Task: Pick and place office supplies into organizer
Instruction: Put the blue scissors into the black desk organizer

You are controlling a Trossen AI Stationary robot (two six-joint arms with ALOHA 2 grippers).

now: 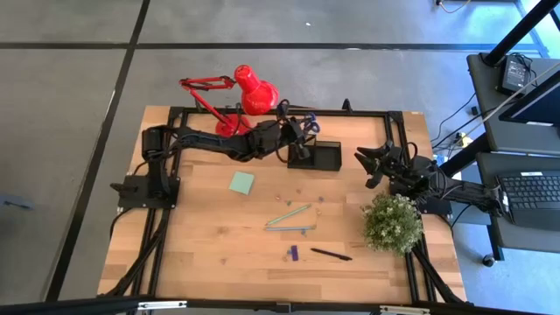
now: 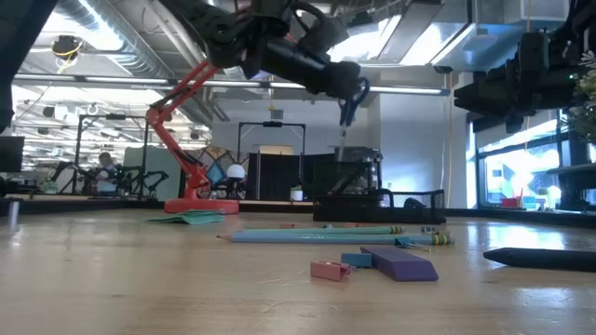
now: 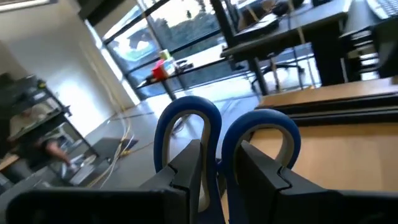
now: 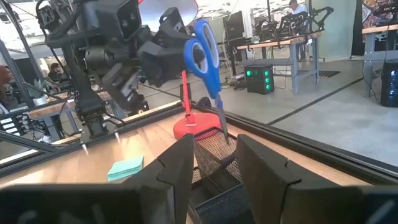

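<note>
Scissors: blue-handled, pinched at the handle loops by the left end effector, blades pointing down over the organizer's taller section; in the right wrist view the tips reach the mesh rim, and whether they touch it cannot be told.
Left end effector: closed on the scissors' handles, directly above the organizer's lamp-side end; the left wrist view shows both dark fingers pressed against the blue loops.
Right end effector: on the organizer's plant side, a little apart from it, pointing toward it; fingers stand spread with a gap between them, holding nothing.
Organizer: black mesh, at the far edge of the bench, just beside the lamp base.
Sticky pad: pale green, flat on the bench, on the near side of the organizer and toward the left arm's base.
Pencils: light blue, two lying side by side near the bench's middle, farther from the organizer than the pad.
Purple piece: on the bench beyond the pencils from the organizer, near the front edge.
Pen: black, lying just beside the purple piece, on the plant's side of it.
Plant: green and bushy, near the right arm, well apart from the organizer.
</note>
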